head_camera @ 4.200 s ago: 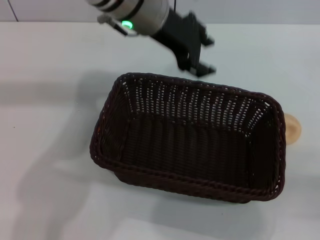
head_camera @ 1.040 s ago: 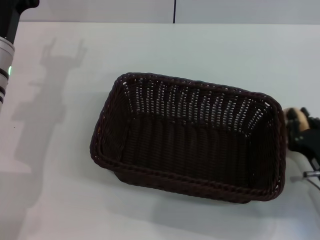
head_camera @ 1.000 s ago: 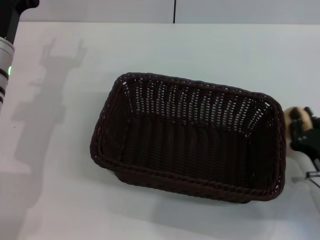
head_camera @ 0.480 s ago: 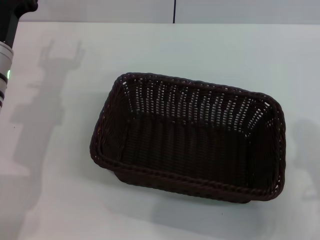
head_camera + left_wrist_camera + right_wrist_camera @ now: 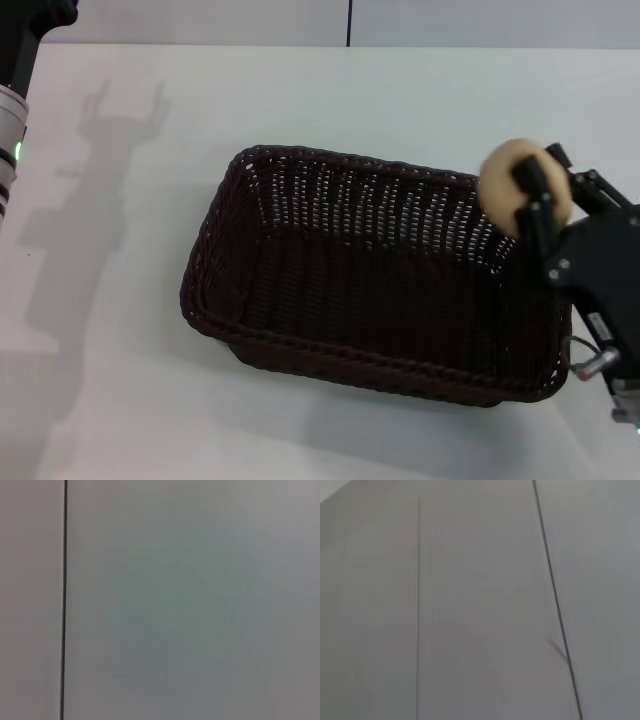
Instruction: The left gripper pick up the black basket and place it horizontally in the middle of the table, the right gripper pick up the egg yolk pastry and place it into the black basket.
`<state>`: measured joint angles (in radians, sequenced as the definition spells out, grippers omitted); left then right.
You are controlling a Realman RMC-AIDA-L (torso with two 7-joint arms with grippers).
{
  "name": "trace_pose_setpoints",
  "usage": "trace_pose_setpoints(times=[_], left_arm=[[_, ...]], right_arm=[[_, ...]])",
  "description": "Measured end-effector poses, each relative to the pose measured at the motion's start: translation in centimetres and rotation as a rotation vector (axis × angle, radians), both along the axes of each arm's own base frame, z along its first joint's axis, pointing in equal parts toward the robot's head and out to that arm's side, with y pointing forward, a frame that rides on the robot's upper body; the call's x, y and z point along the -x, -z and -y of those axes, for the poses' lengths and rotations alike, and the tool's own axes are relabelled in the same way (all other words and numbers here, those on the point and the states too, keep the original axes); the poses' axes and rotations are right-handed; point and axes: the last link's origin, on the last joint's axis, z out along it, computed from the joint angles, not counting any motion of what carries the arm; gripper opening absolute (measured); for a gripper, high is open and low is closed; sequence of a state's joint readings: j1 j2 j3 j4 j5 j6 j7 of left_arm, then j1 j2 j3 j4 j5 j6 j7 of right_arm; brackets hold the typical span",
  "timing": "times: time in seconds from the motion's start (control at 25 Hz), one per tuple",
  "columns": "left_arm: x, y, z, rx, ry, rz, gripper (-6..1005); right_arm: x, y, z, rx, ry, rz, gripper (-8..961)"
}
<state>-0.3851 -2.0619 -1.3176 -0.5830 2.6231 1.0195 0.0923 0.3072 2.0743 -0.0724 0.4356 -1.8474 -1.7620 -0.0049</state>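
The black basket (image 5: 380,280), dark woven wicker, lies flat with its long side across the middle of the white table (image 5: 330,100). It is empty. My right gripper (image 5: 527,195) is shut on the egg yolk pastry (image 5: 506,185), a pale round bun. It holds the pastry in the air over the basket's right end. My left arm (image 5: 12,90) stands raised at the far left edge of the head view, with only its wrist and green ring light showing. Its claw is out of view. Both wrist views show only plain grey wall.
The left arm's shadow (image 5: 95,200) falls on the table left of the basket. A dark seam (image 5: 349,22) runs down the wall behind the table.
My right gripper took the pastry from the table at the basket's right, left the view for a moment, and now holds it above the basket's right end. The left arm drew back to the far left.
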Motion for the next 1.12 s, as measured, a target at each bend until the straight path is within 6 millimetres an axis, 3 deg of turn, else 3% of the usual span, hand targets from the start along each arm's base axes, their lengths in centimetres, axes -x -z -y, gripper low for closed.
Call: trace_pose_setpoints(times=[0.24, 0.48, 0.6, 0.64, 0.72, 0.84, 1.12], left_arm=[[0.0, -0.2, 0.0, -0.005, 0.0, 0.001, 754], [0.6, -0.2, 0.2, -0.006, -0.015, -0.003, 754], [1.3, -0.2, 0.7, -0.006, -0.034, -0.004, 754], [2.1, -0.2, 1.2, -0.006, -0.055, -0.006, 754], [2.5, -0.2, 1.4, -0.005, -0.066, -0.009, 755], [4.4, -0.2, 2.4, -0.001, -0.122, -0.013, 755], [7.5, -0.3, 4.9, -0.009, -0.187, 0.014, 755]], right_arm=[[-0.2, -0.1, 0.0, 0.002, 0.015, -0.005, 204], [-1.5, -1.3, 0.4, -0.074, 0.065, -0.013, 473], [-3.3, -3.1, 0.9, -0.147, 0.112, -0.023, 559], [-5.2, -4.8, 1.6, -0.22, 0.19, -0.052, 587], [-6.1, -5.6, 2.0, -0.253, 0.225, -0.062, 644], [-9.2, -8.4, 4.3, -0.388, 0.359, -0.084, 682], [-12.6, -10.8, 7.2, -0.534, 0.559, -0.086, 754]])
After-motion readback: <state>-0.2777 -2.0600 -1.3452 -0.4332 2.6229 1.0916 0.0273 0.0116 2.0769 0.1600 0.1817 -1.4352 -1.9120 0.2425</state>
